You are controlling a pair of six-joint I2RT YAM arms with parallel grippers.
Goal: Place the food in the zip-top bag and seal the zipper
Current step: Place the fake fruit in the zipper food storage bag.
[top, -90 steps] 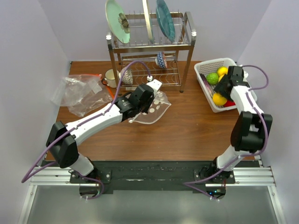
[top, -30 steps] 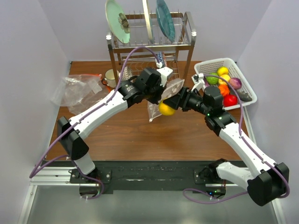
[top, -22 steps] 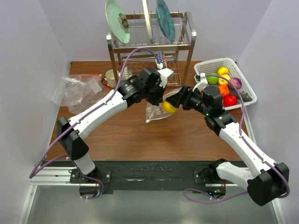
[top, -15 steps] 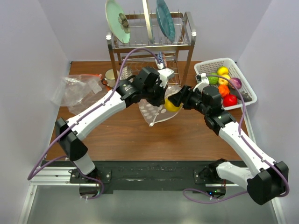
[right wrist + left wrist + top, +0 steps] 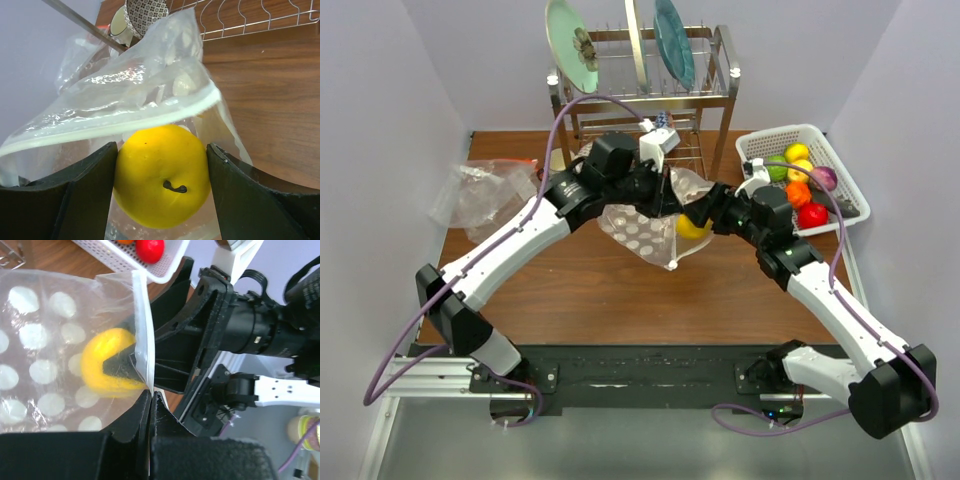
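Left tool (image 5: 151, 396) pinches bag (image 5: 630, 228) by zipper (image 5: 142, 330) edge above mid-worktop (image 5: 620, 300), right tool (image 5: 698, 215) clamps yellow fruit (image 5: 161, 182) just inside mouth; rack (image 5: 640, 100) close behind, basket (image 5: 775, 133) right.

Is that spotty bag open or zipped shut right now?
Open. The zipper arches clear over the yellow fruit, which the right gripper holds between its jaws inside the zip-top bag mouth.

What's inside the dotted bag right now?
One yellow fruit, visible through the bag, gripped by the right gripper, which reaches in through the mouth. Nothing else shows inside; the crumpled far end cannot be fully checked.
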